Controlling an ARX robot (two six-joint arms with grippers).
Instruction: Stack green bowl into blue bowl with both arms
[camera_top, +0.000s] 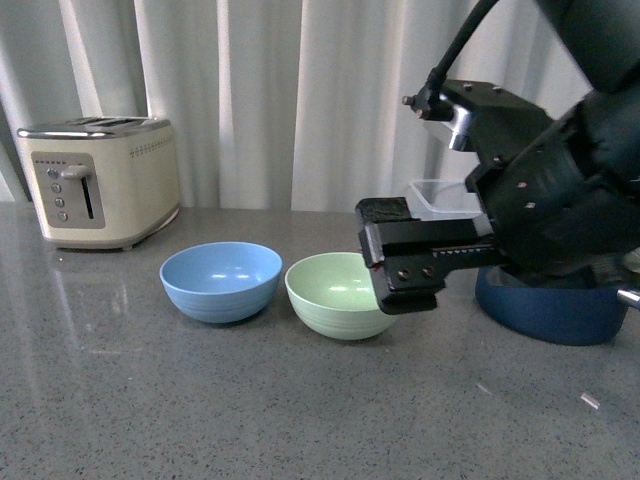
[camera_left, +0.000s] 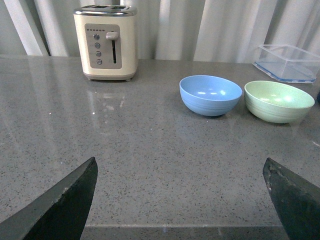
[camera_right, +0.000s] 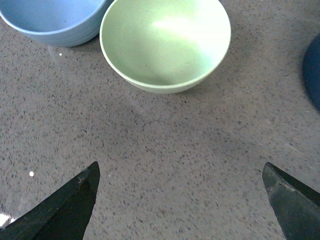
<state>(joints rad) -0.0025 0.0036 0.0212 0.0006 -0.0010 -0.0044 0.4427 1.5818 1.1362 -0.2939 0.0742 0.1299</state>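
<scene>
Grey counter (camera_top: 200, 400), curtains (camera_top: 300, 100) behind; green bowl (camera_top: 335, 295) just beside blue bowl (camera_top: 220, 280); right gripper (camera_right: 180, 167) spread near green bowl, left gripper (camera_left: 180, 162) spread too.

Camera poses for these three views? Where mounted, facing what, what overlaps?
Front: on body, facing the curtains; right gripper beside green bowl shows.
Left wrist: low, facing toaster, blue bowl; fingertips of left gripper show.
Right wrist: looking down at green bowl; its fingertips show.
Shared: both bowls in all three.
</scene>
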